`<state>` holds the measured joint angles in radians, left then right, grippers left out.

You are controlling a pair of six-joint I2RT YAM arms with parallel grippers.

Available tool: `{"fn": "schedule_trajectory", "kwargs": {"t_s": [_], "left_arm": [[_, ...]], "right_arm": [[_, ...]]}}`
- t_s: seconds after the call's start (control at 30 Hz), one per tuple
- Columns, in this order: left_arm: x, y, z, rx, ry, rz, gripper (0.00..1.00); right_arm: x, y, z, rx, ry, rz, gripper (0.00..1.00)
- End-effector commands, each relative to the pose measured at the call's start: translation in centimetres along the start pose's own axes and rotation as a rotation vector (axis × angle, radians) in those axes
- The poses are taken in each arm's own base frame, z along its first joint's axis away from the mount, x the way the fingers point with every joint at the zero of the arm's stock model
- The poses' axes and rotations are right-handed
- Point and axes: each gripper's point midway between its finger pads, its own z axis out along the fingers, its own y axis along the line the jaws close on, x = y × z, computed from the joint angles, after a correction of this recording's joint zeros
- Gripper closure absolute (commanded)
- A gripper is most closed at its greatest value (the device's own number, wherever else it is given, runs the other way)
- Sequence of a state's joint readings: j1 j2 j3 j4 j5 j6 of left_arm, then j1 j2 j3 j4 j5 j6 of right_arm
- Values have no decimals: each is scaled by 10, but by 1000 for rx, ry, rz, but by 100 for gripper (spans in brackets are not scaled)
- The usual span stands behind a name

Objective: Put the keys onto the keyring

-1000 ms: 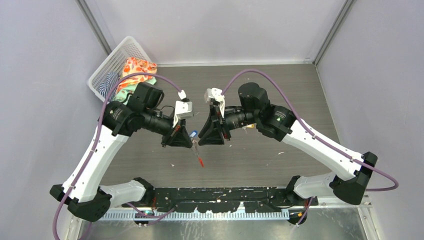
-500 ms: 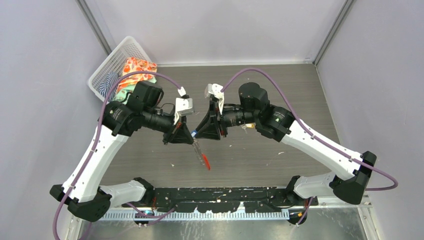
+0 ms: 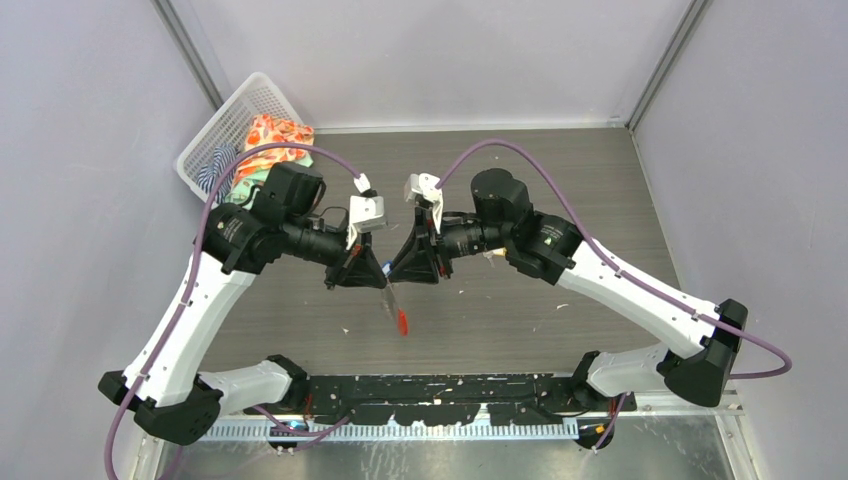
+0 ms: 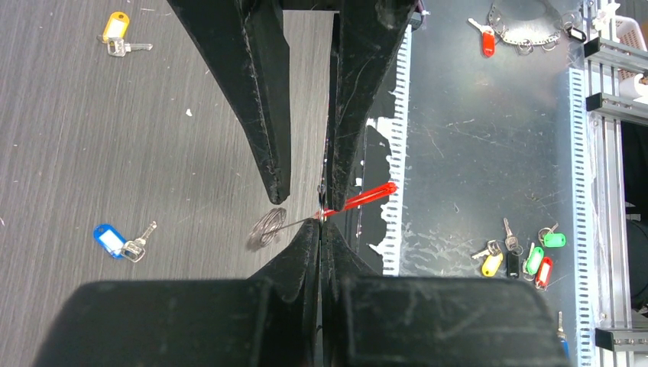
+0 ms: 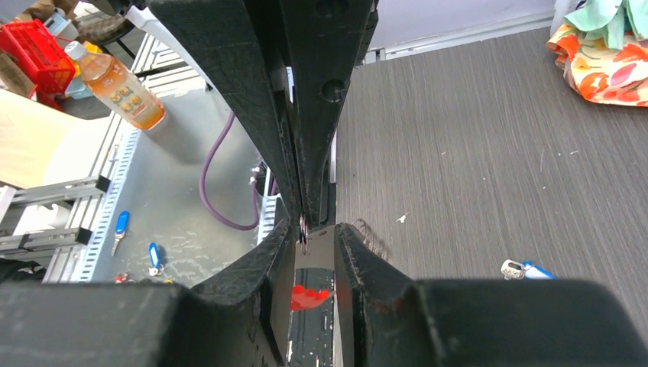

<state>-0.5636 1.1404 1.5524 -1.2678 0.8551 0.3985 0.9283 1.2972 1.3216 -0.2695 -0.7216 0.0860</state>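
Left gripper [image 4: 321,228] was pinched fully closed on the keyring [image 3: 397,306]. It held it clear of the table [image 4: 153,138] near the middle of the workspace, with the chain and the red tag [image 4: 372,194] hanging below the fingertips. Right gripper [image 5: 313,229] faced it tip to tip with its jaws a narrow way apart. They sat one on each side of the left fingertips and the bit of metal pinched there. Nothing looked clamped between them, and I could not tell whether either pad touched the ring.

By my judgement the task was only at its opening part. The keyring was up off the table in a firm pinch and presented to the other arm, and nothing more was done.

Neither key was on the ring. The blue key [image 4: 115,239] lay flat on the wood, off to one side of the held keyring. The yellow key [image 4: 116,29] lay well apart from it, farther out on the table. Both were loose and touched neither gripper.

Nearly all of the work was therefore left. The right gripper looked placed to steady or regrip the ring first. After that, one key would have to be picked up, its hole brought to the ring and worked on, and the same done for the second key. That threading looked like the fiddly part, given how small the ring and the keys were against the fingers.
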Motion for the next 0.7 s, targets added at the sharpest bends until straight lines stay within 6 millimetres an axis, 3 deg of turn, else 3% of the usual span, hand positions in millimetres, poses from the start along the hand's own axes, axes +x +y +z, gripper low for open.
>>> {"fn": "schedule_trajectory", "kwargs": {"t_s": [0.0, 0.27, 0.47, 0.67], "left_arm": [[-13, -5, -5, -4, -54, 50, 100], [-15, -6, -3, 5, -61, 34, 100], [-21, -5, -2, 8, -90, 22, 100], [-42, -7, -9, -31, -173, 9, 77]], "right_arm": [[-6, 9, 1, -38, -22, -12, 70], [-9, 7, 2, -29, -30, -24, 79], [-10, 2, 7, 6, -45, -34, 95], [-35, -4, -10, 120, -233, -92, 99]]}}
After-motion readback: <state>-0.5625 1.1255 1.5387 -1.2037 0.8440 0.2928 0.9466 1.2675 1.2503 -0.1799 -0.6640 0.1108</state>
